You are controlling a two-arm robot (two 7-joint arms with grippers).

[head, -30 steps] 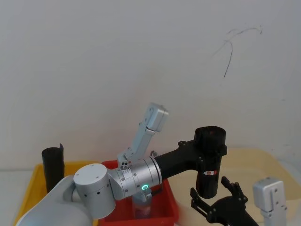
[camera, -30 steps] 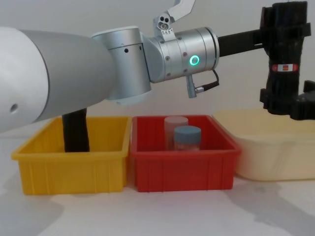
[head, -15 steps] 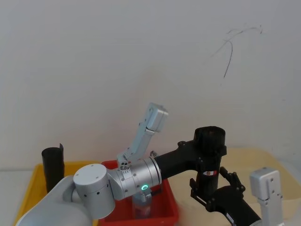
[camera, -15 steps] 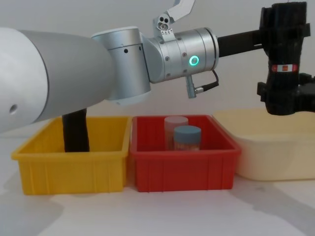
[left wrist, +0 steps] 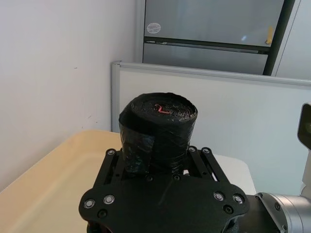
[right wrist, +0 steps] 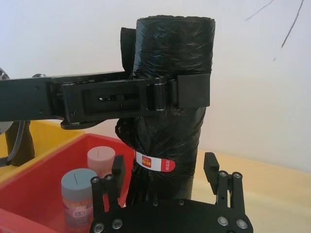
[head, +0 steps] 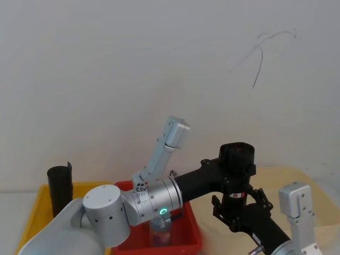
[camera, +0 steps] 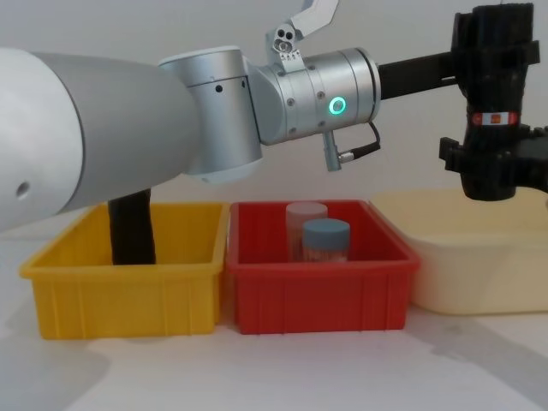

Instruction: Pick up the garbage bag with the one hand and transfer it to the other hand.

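Layout read from robot's left to right. Found yellow bin at far left, with a slim plain black roll standing upright inside. Found red bin just beside it. Logged two jars inside, a pale translucent jar behind and a blue-lidded jar in front, close together. Found cream tub next on the right, just beside the red bin.

Traced left arm passing above the yellow and red bins, well clear of both, reaching rightward, green ring light lit near the wrist. Located left gripper at its end, fingers clamped from both sides on the upper half of the garbage bag. Confirmed garbage bag upright in the air above the cream tub, not touching it (thick black roll, crinkled wrap, top end visible from the left wrist camera). Noted red-and-white label band below the left gripper's hold.

Located right gripper reaching in from the right edge, level with the bag's lower part, just under the label band. Read its fingers as spread wide, one on each side of the roll, straddling it without squeezing. Saw a gap between finger and wrap on one side in the right wrist view.
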